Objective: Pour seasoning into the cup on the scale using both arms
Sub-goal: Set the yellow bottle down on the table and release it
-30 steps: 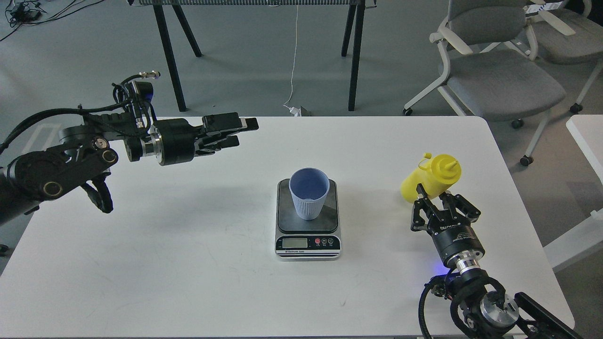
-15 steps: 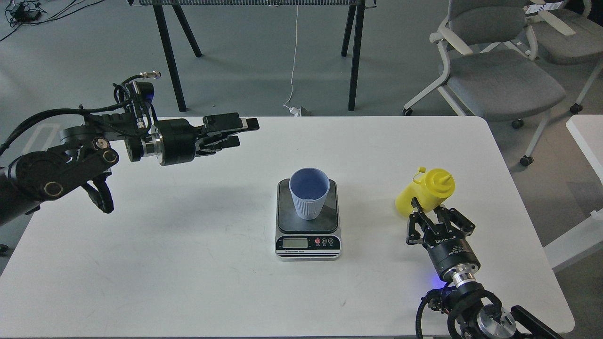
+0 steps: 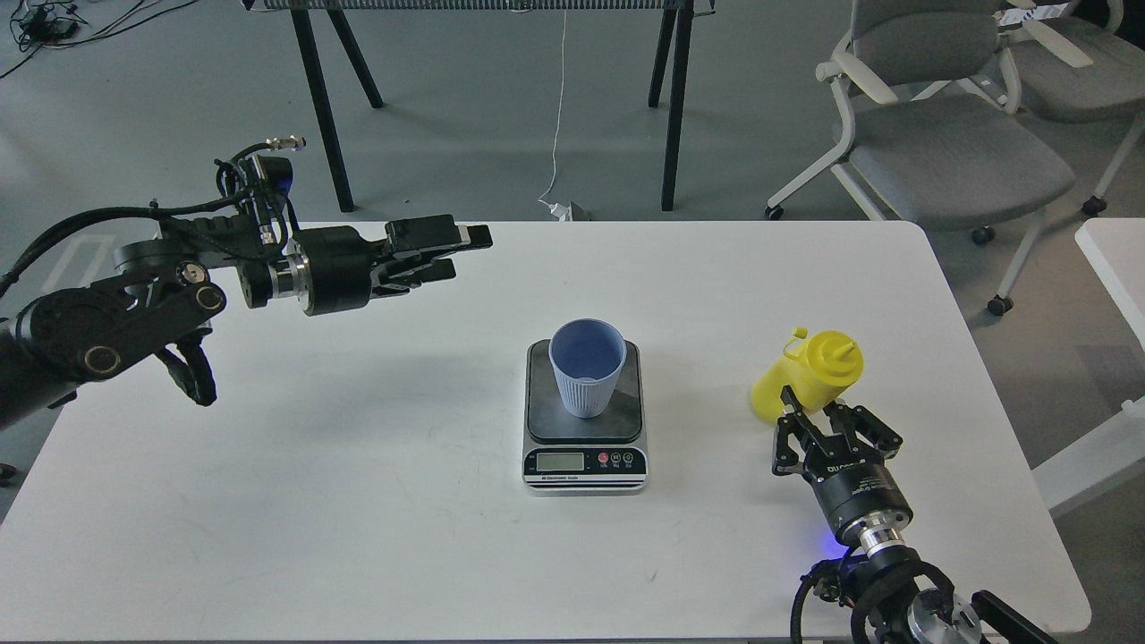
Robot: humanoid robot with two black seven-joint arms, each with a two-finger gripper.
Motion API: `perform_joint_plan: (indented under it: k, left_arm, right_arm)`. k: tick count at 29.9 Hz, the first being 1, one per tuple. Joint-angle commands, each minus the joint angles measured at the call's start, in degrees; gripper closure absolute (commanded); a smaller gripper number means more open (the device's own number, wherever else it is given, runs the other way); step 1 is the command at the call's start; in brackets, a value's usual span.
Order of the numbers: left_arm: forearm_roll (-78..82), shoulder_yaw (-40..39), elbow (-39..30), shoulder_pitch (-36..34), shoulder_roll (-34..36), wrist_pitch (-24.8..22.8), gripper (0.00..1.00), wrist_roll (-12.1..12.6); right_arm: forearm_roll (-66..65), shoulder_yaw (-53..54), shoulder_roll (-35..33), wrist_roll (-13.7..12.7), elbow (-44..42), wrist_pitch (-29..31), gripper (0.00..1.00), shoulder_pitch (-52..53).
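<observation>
The light-blue ribbed cup [image 3: 587,367] stands upright on the dark plate of the scale [image 3: 584,465] at the table's middle. The yellow seasoning bottle [image 3: 812,371] is tilted at the right of the table, nozzle up and to the right, its tethered cap hanging off on the left. My right gripper [image 3: 818,404] comes in from the bottom right and its fingers clasp the bottle's lower body, which they partly hide. My left gripper [image 3: 443,250] hovers open and empty above the table's far left, pointing right, well apart from the cup.
The white table [image 3: 358,501] has a rounded far right corner. Office chairs [image 3: 948,134] stand beyond it on the right. Black legs of another table [image 3: 671,107] and a white cable are behind. Another white surface [image 3: 1114,259] is at the right edge.
My right gripper has drawn back toward the table's near edge and lowered, carrying the yellow bottle with it. The left arm, cup and scale have not moved.
</observation>
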Motion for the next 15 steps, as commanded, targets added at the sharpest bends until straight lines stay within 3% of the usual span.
perform_joint_plan:
  k: [1, 3, 8, 12, 15]
  left_arm:
    - [0.0, 0.09, -0.03, 0.01, 0.06, 0.0, 0.0, 0.0]
    - [0.0, 0.0, 0.05, 0.01, -0.02, 0.0, 0.0, 0.0]
    - [0.0, 0.09, -0.03, 0.1, -0.02, 0.0, 0.0, 0.0]
    - [0.09, 0.09, 0.05, 0.62, -0.11, 0.0, 0.0, 0.0]
    - [0.09, 0.09, 0.05, 0.71, -0.11, 0.0, 0.0, 0.0]
  right_arm:
    - [0.0, 0.0, -0.09, -0.1, 0.1, 0.0, 0.56, 0.09]
    - [0.0, -0.09, -0.27, -0.28, 0.1, 0.0, 0.44, 0.18]
    - [-0.09, -0.09, -0.45, -0.45, 0.19, 0.0, 0.29, 0.44]
    - [-0.09, 0.0, -0.45, -0.45, 0.19, 0.0, 0.11, 0.44]
    - [-0.09, 0.0, -0.45, -0.45, 0.28, 0.0, 0.07, 0.35]
